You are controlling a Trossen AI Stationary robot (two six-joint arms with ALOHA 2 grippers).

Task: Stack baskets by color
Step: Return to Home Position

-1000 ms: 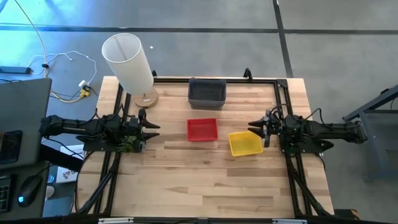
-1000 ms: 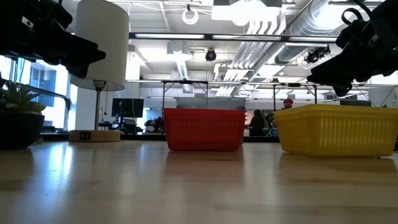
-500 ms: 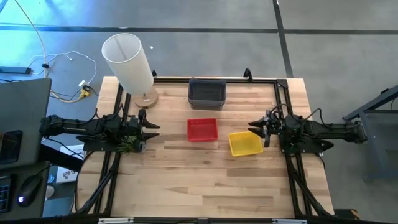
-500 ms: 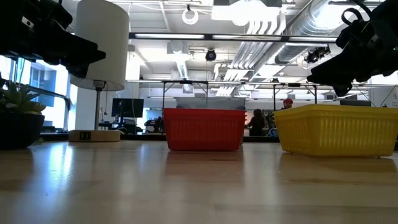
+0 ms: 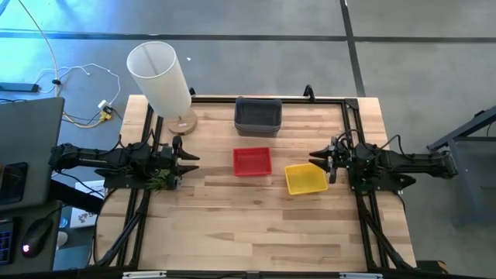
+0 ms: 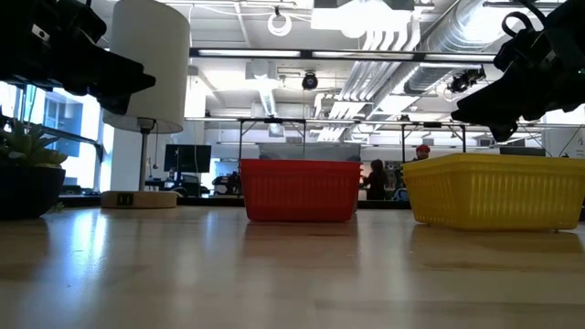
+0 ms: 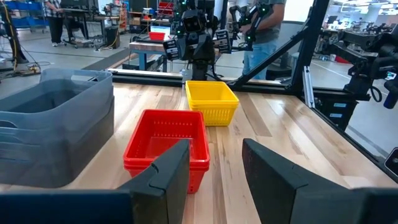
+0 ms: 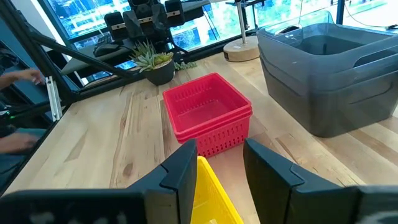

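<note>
Baskets (image 5: 253,162): position report requested. (Inspector)

Sorted into three single-colour stacks on the table (image 5: 232,225). Grey stack (image 5: 258,115) nearest the white cylinder (image 5: 159,76), beside it along the same table edge. Red stack (image 5: 253,162) farther from the cylinder, toward table centre. Yellow stack (image 5: 305,179) farthest from the cylinder, just beyond the red one and apart from it. Nested rims visible on red and grey; layer count on yellow not readable. (Technician)

Gripper status? (Inspector)

Left gripper (image 5: 188,158) close to the cylinder's wooden base (image 5: 183,122), fingers parted, nothing held. Right gripper (image 5: 316,160) on the far side of the yellow stack from the cylinder, just beside that stack's corner and raised above it; fingers likewise parted and empty. (Technician)

Change against one second and half a second earlier? (Inspector)

None detected. Same stack positions, same arm poses at opposite table edges. (Technician)

Consequence for the task? (Inspector)

Sorting judged complete: no loose basket in view, no colours mixed. Stillness of both arms taken as the parked pose already reached. Nothing further required, by this reading, beyond confirming rest position. Possible residual risk: yellow stack sitting skewed against the others and close to the right gripper. Avoid any sweep across it on restart. (Technician)
</note>
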